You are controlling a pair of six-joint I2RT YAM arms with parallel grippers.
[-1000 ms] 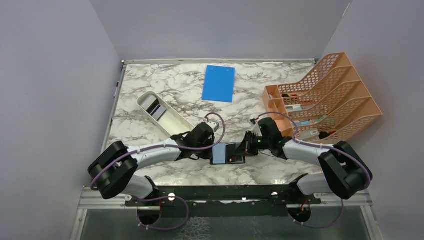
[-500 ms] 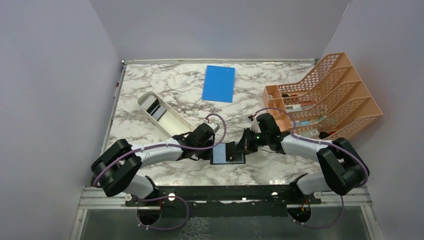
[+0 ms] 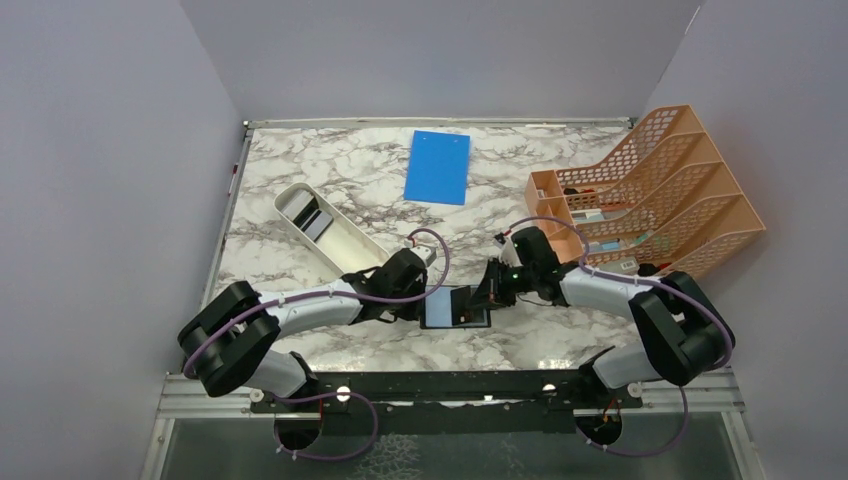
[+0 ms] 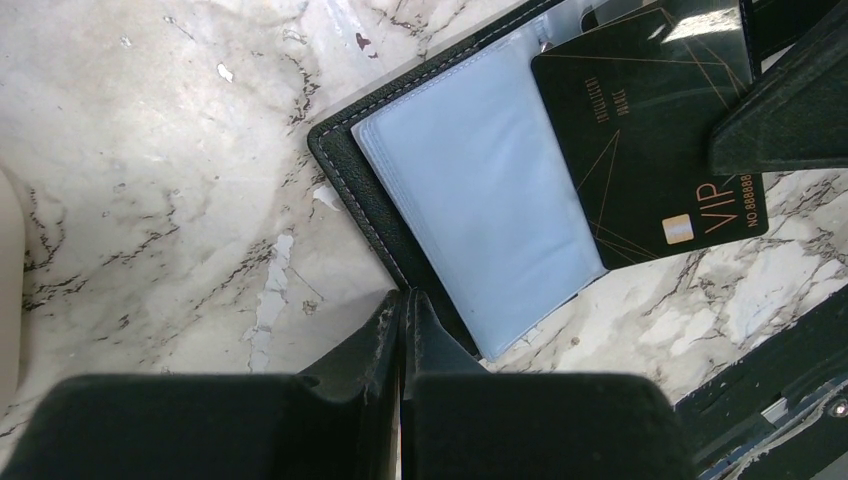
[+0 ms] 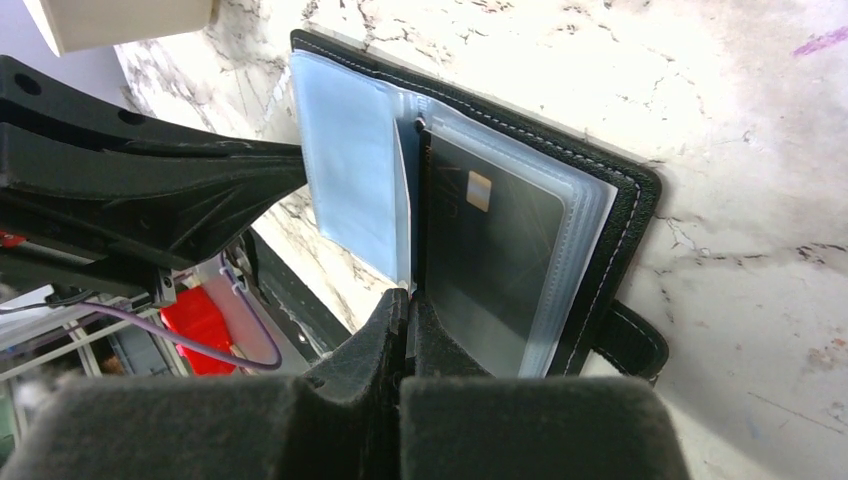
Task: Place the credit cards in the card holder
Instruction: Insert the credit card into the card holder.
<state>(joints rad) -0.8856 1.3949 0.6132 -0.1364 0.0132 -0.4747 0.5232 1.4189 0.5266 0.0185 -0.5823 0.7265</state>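
Note:
The black card holder (image 3: 438, 305) lies open near the front of the table, pale blue pockets (image 4: 470, 190) up. A black credit card (image 4: 640, 130) with gold print lies on its right half (image 5: 625, 230) and sticks out a little past the edge. My left gripper (image 4: 403, 297) is shut, its tips on the holder's black left rim. My right gripper (image 5: 408, 297) is shut, its tips against the card's (image 5: 490, 270) near edge by the spine. I cannot tell whether it pinches anything. More dark cards (image 3: 316, 222) lie in the white tray.
The white oblong tray (image 3: 350, 245) sits behind the left arm. A blue board (image 3: 438, 167) lies at the back centre. An orange mesh rack (image 3: 650, 195) with small items fills the right side. The black front rail runs just in front of the holder.
My right gripper has crept a little left toward the holder. The left arm has barely shifted. Both grippers stay shut.

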